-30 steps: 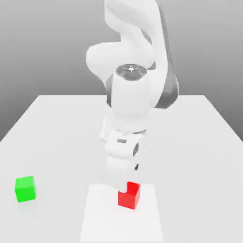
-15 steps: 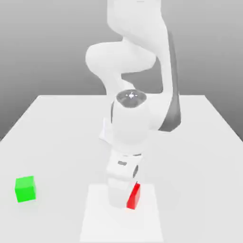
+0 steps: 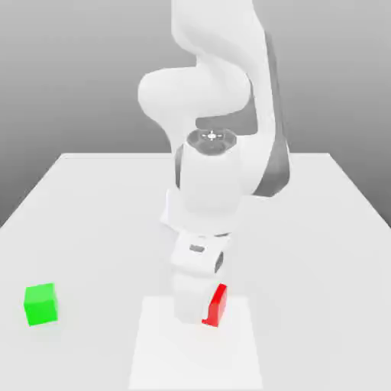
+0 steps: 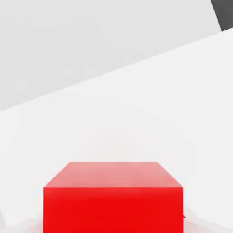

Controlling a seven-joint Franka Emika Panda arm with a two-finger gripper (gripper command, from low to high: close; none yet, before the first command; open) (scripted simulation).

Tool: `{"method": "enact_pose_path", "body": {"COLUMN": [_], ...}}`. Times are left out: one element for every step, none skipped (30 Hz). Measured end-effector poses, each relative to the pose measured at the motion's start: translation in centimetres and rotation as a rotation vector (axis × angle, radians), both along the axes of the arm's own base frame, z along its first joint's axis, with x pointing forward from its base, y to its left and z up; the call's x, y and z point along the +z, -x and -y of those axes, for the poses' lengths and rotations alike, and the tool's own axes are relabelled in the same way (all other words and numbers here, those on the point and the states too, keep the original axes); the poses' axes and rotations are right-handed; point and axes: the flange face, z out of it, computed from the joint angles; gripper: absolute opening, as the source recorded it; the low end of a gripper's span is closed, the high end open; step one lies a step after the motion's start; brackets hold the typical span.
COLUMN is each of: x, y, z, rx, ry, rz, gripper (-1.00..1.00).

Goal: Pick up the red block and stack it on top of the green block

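1. The white two-finger gripper [image 3: 200,309] has come down over the small matte bright red block [image 3: 217,305], which a second ago stood with its top and front plain to see; now the hand covers most of it and only a narrow red side shows.
2. The fingers, spread wide a second ago, are now clenched on the red block; the hand view has its red faces [image 4: 113,198] close under the camera.
3. The red block sits a touch higher in the exterior view than half a second ago, so the lift seems begun.
4. The small matte bright green block [image 3: 40,304] has not moved: it stands on the white table [image 3: 99,214], well apart toward the exterior view's left.
5. I judge the grasp done; carrying across and stacking remain.
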Motion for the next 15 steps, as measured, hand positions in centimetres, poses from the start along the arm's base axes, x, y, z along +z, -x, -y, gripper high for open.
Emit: {"method": "enact_pose_path", "body": {"x": [0.4, 0.7, 1.0, 1.3, 1.5, 1.7, 1.9, 2.1, 2.3, 2.5, 2.7, 2.9, 3.1, 3.4, 3.6], "y": [0.0, 0.1, 0.2, 0.3, 0.4, 0.6, 0.8, 0.6, 0.2, -0.1, -0.4, -0.5, -0.6, -0.4, -0.2], "z": [0.0, 0.0, 0.0, 0.0, 0.0, 0.0, 0.1, 0.3, 1.2, 2.8, 5.0, 7.4, 10.0, 12.5, 15.1], "rx": [-0.001, -0.002, -0.003, -0.004, -0.004, -0.006, -0.007, -0.021, -0.057, -0.114, -0.183, -0.258, -0.337, -0.416, -0.496], "ry": [0.0, -0.001, -0.001, -0.001, -0.001, -0.001, -0.001, -0.001, 0.0, 0.0, 0.0, 0.0, 0.0, 0.0, -0.001], "rz": [-0.001, -0.002, -0.003, -0.005, -0.008, -0.01, -0.013, -0.015, -0.017, -0.019, -0.02, -0.021, -0.022, -0.022, -0.022], "gripper": [-1.0, -1.0, -1.0, -1.0, -1.0, -1.0, -1.0, -1.0, -1.0, -1.0, -1.0, -1.0, -1.0, -1.0, -1.0]}}
